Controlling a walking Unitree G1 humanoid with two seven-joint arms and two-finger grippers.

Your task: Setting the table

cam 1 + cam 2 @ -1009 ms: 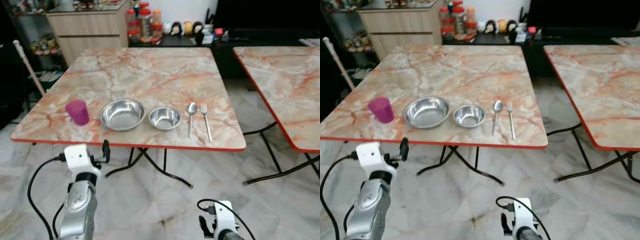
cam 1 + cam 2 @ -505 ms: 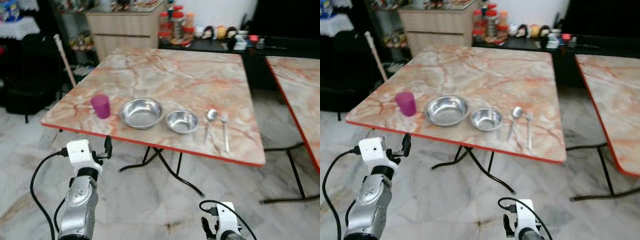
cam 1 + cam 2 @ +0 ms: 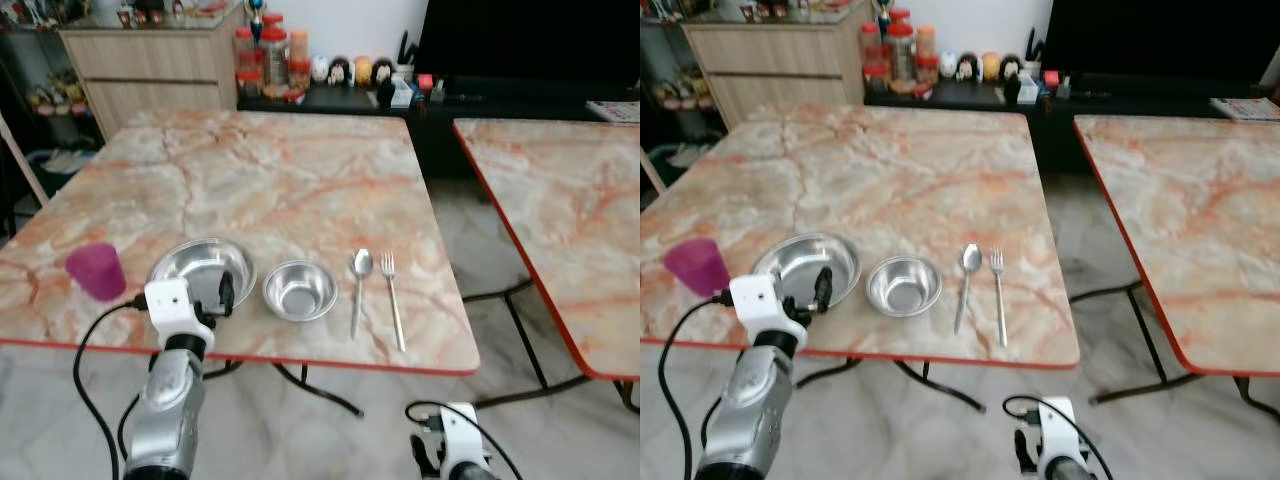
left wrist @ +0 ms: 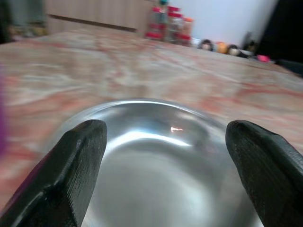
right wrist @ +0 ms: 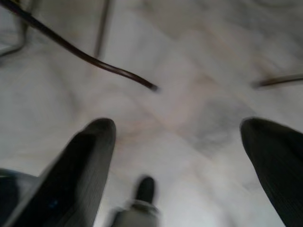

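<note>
Left arm (image 3: 165, 410): silver, raised from the near left, forearm upright, white wrist housing at top with a black cable looping off to the left. Left gripper (image 4: 177, 165): held level, aimed toward the far side, its two black fingers (image 4: 75, 165) set wide apart. Right arm (image 3: 455, 460): hanging low at near right, white wrist with black cable. Right gripper (image 5: 180, 161): pointing downward, fingers (image 5: 83, 165) spread wide.

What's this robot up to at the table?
It is setting the table. Its left gripper, fingers open, is at the near edge before the larger steel bowl, holding nothing. Beside that bowl lie a purple cup, a smaller steel bowl, a spoon and a fork. The right gripper hangs open, low over the floor.
</note>
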